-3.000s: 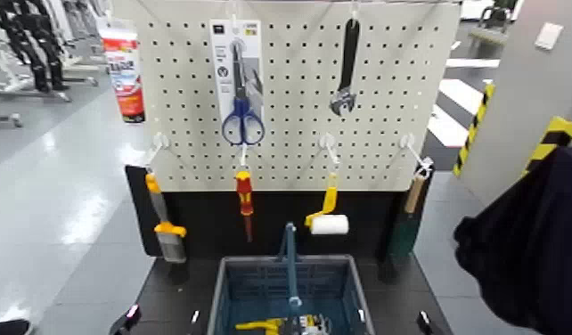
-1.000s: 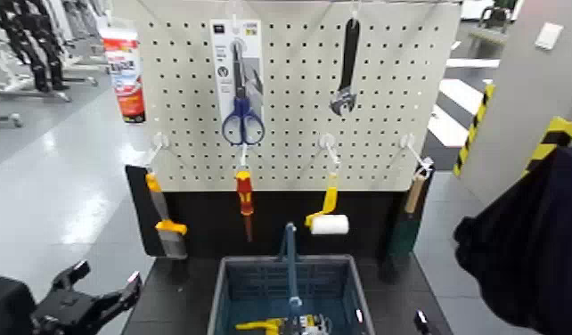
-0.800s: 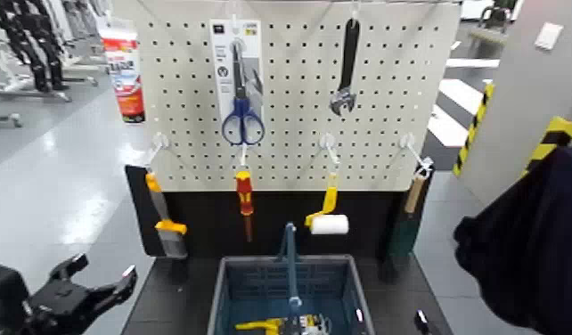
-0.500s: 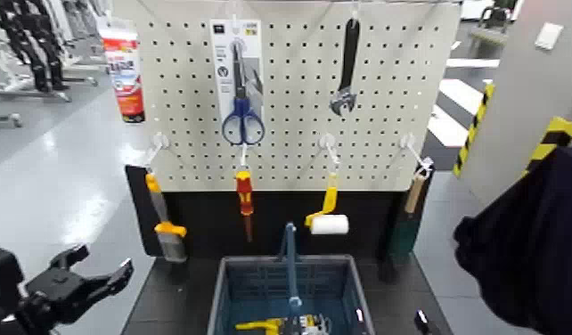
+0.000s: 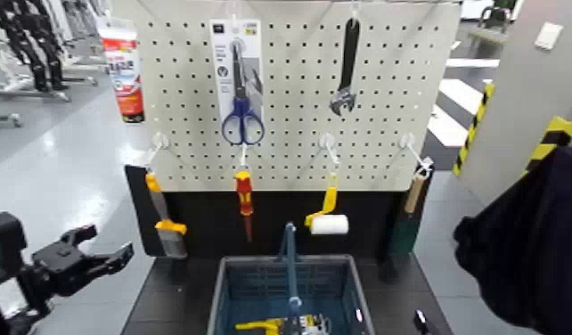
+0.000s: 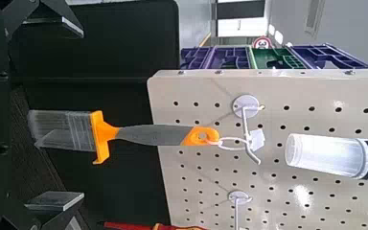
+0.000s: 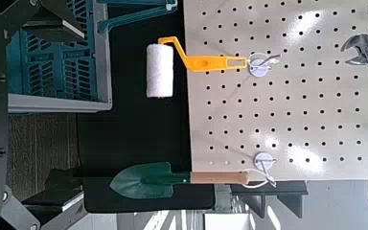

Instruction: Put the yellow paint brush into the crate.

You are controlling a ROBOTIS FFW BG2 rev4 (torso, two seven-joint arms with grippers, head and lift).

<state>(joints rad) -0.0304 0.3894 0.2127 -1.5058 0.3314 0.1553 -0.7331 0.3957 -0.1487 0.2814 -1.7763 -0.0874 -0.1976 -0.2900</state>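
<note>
Yellow paint brush [image 5: 166, 224] hangs from a hook at the pegboard's [image 5: 298, 98] lower left corner, bristles down. Left gripper [image 5: 107, 259] hovers left of and below the brush, fingers spread wide, holding nothing. Crate [image 5: 290, 294] sits below the pegboard's middle. Right gripper: fingers open, holding nothing.

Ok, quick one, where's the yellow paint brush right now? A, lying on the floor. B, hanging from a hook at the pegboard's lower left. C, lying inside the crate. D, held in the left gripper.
B: the yellow paint brush hangs bristles down from a hook at the lower left of the pegboard, with the open left gripper beside it, apart from it, and the crate below.
</note>
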